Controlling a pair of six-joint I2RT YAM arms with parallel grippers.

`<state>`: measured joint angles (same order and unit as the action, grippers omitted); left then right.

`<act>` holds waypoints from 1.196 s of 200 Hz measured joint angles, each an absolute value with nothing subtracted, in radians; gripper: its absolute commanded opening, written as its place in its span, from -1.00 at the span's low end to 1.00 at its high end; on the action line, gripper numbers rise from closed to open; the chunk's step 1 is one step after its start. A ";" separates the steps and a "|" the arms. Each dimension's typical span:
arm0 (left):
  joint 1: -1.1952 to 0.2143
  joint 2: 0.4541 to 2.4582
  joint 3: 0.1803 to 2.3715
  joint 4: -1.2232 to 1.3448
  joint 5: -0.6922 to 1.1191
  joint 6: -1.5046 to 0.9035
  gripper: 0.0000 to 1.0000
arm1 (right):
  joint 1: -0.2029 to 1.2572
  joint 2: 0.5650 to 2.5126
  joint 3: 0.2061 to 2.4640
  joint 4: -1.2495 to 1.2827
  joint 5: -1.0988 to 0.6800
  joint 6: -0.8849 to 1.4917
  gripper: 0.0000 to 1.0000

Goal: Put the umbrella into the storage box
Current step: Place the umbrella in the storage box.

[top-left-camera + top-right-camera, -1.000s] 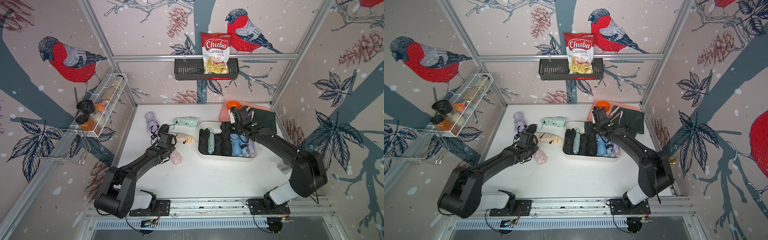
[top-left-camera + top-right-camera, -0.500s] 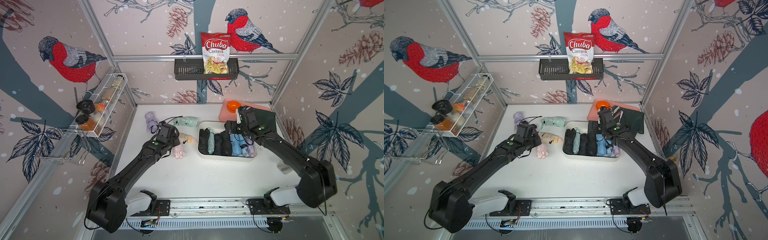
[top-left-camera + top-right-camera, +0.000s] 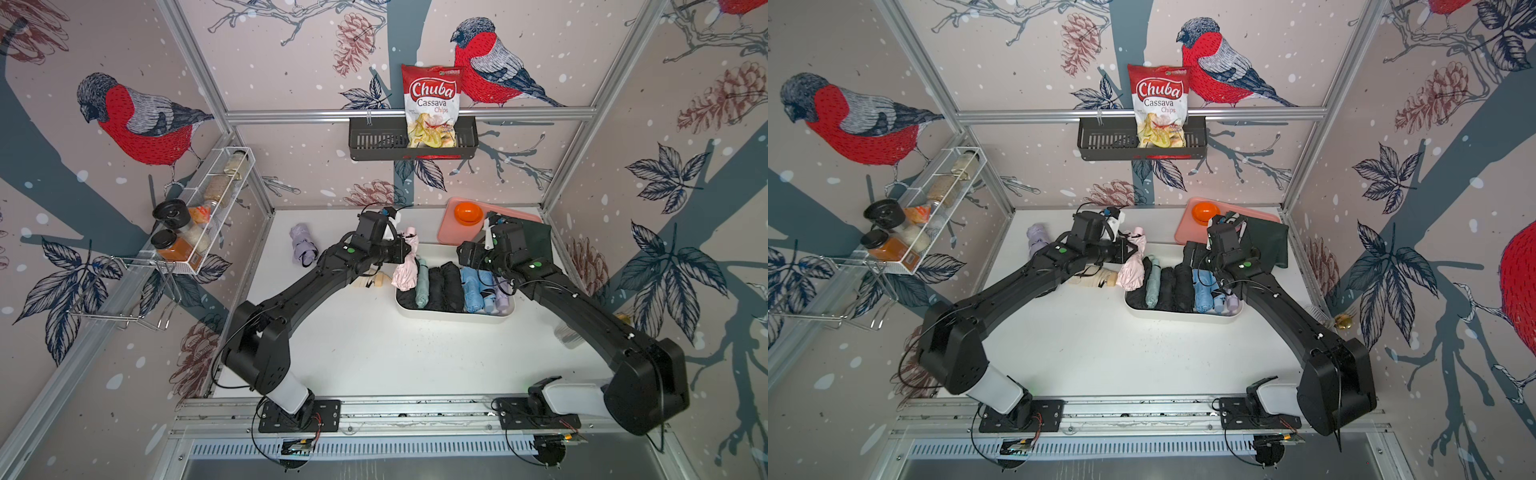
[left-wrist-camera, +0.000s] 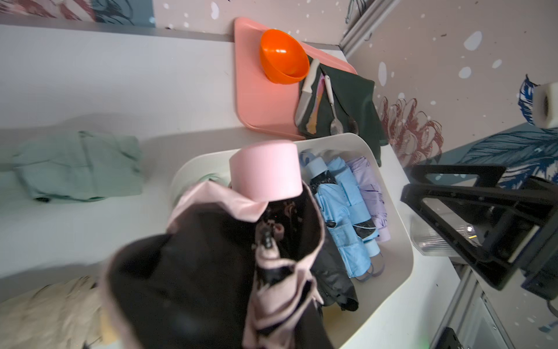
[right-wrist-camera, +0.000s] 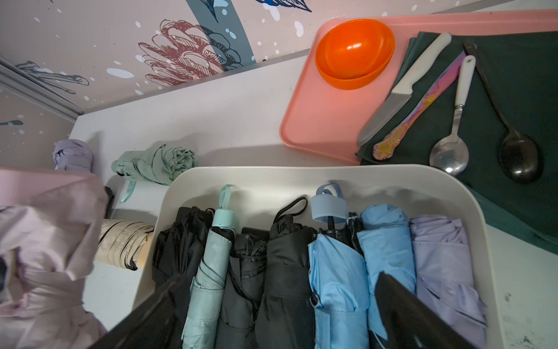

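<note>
A pink folded umbrella [image 3: 405, 266] [image 4: 265, 175] hangs tilted in the air over the left end of the storage box [image 3: 453, 318], a cream-white bin. My left gripper [image 3: 401, 251] is shut on it; the fabric hides the jaws in the left wrist view. Several folded umbrellas, black, mint, blue and lilac, lie side by side in the storage box [image 5: 302, 175]. My right gripper [image 3: 467, 255] [image 5: 277, 290] hovers open above the box's far side, with nothing between its fingers. Four more umbrellas lie on the table left of the box: lilac [image 3: 302, 248], mint [image 5: 154, 163], beige [image 5: 123, 241], black.
Behind the box lies a pink tray [image 3: 451, 232] with an orange bowl [image 3: 468, 213], and a dark green cloth [image 5: 513, 75] carrying a knife and spoons. A clear glass [image 3: 569, 334] stands near the right wall. The back wall has a black basket [image 3: 374, 143]; the left wall a wire spice rack [image 3: 199, 220].
My left gripper has lifted the pink umbrella off the table and carried it right, over the box's left end. The right gripper has opened wider and drawn back a little.
</note>
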<state>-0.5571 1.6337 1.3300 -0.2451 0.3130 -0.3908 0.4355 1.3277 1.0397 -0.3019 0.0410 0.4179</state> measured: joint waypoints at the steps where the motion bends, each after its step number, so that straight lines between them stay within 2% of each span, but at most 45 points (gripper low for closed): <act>1: -0.558 1.636 1.332 -0.245 0.315 -0.390 -1.00 | 0.435 1.328 1.039 -0.301 0.041 0.418 1.00; 71: -0.565 1.754 1.328 -0.191 0.470 -0.423 -1.00 | 0.440 1.359 1.039 -0.286 0.020 0.444 1.00; 129: -0.566 1.796 1.254 -0.132 0.458 -0.503 -1.00 | 0.496 1.417 1.061 -0.263 -0.008 0.451 1.00; 157: -0.566 1.815 1.227 -0.088 0.443 -0.553 -1.00 | 0.542 1.460 1.071 -0.237 -0.022 0.451 0.82; 203: -0.566 1.798 1.181 -0.043 0.381 -0.596 -0.23 | 0.619 1.565 1.111 -0.223 -0.051 0.455 0.57; 225: -0.566 1.767 1.170 -0.059 0.318 -0.601 0.06 | 0.644 1.608 1.129 -0.215 -0.059 0.470 0.49; 239: -0.565 1.745 1.165 -0.073 0.273 -0.602 0.12 | 0.658 1.629 1.137 -0.214 -0.064 0.470 0.45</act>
